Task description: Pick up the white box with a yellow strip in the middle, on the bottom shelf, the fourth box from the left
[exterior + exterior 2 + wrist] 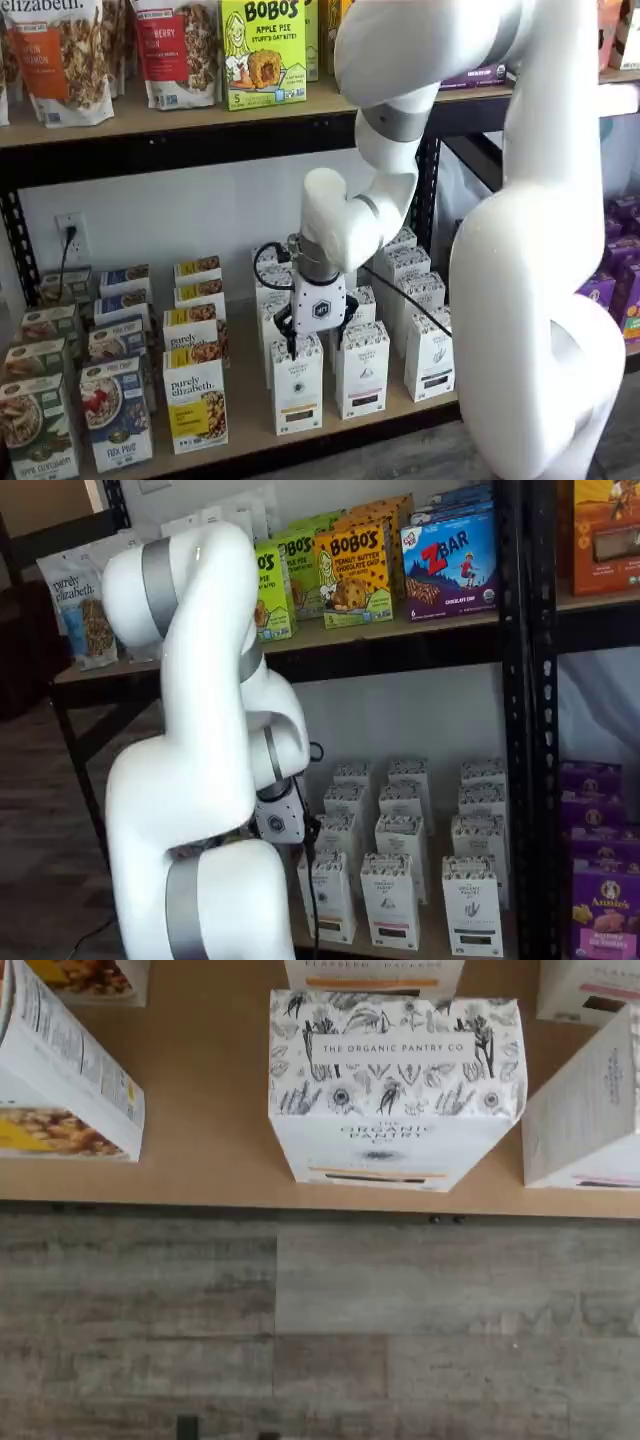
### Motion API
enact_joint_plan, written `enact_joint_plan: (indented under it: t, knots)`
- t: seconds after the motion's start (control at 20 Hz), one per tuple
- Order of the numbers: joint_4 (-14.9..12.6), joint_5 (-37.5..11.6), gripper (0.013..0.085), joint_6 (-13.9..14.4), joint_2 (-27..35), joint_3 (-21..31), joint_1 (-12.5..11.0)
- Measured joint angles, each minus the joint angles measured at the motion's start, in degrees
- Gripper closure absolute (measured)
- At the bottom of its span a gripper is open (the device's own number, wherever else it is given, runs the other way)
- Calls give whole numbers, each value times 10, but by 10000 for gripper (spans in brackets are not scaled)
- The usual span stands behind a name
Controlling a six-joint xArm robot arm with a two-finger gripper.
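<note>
Arm bent down over front edge of the bottom shelf (240, 420), gripper (318, 342) hanging just above the white box (297, 385). Fingers spread apart. Box upright in front row, beside the purely elizabeth box (195, 398). Three white cartons across front row in both shelf views.

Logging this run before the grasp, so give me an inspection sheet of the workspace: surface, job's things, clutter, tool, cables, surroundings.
Surface: bottom shelf, pale wood board, crowded.
Job's things: white box upright at the front edge, yellowish band low on its front.
Clutter: alike white cartons beside it; granola boxes on the other side.
Tool: tool just above the white box; fingers open.
Cables: black cable looped at the wrist.
Surroundings: snack boxes on upper board; wood-look floor.
</note>
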Motion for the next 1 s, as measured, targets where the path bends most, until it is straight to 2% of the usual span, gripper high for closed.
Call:
enact_joint_plan:
  t: [0.2,0.35,0.55,0.75,0.9,1.0]
  knots:
    - [8,-13,130,-16,36,-29,-9]
    - [-17,-8,130,0,61,-56,-17]
    - [-10,-5,130,-9,87,-84,-19]
    - [-15,-9,130,-5,115,-113,-20]
    - [-33,-9,130,9,140,-141,-23]
    - [-27,-9,130,3,153,-155,-23]
